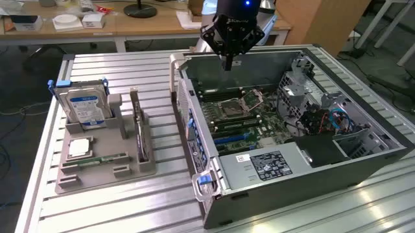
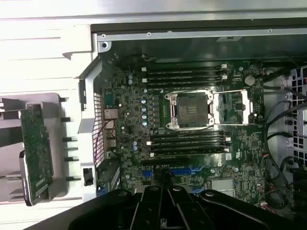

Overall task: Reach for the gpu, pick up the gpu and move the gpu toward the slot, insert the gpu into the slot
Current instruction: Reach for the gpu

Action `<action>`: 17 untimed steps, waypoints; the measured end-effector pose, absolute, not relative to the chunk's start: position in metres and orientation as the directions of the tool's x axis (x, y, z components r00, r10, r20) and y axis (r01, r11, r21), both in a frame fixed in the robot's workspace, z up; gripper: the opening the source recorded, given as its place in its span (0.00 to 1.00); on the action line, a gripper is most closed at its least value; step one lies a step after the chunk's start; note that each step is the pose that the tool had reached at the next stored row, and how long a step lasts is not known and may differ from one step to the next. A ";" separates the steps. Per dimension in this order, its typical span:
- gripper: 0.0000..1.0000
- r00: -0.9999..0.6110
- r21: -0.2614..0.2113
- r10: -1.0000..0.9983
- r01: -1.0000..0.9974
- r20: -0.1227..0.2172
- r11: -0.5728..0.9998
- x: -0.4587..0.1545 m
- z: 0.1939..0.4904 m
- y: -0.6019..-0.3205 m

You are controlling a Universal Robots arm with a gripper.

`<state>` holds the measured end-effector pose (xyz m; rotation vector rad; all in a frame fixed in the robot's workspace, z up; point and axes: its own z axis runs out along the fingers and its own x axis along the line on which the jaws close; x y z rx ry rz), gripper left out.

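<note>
Hovering over the open computer case (image 1: 292, 179), the gripper (image 1: 228, 66) is hanging clenched, grasping nothing (the gpu (image 1: 137, 130) is standing on edge in the grey holder (image 1: 97, 171), beside the hard drive (image 1: 84, 104)).

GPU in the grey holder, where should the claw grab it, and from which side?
Probably the top edge of the gpu, pinched across its flat faces from straight above: it stands on edge in the grey holder, its lower part sunk in the slot.
</note>
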<state>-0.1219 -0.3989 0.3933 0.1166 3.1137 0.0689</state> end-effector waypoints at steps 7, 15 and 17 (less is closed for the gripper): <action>0.10 -0.997 0.045 0.075 0.074 -0.023 0.996 -0.129 0.393 -0.399; 0.10 -0.997 0.045 0.075 0.074 -0.023 0.996 -0.163 0.393 -0.399; 0.10 -0.997 0.045 0.075 0.074 -0.023 0.996 -0.171 0.393 -0.399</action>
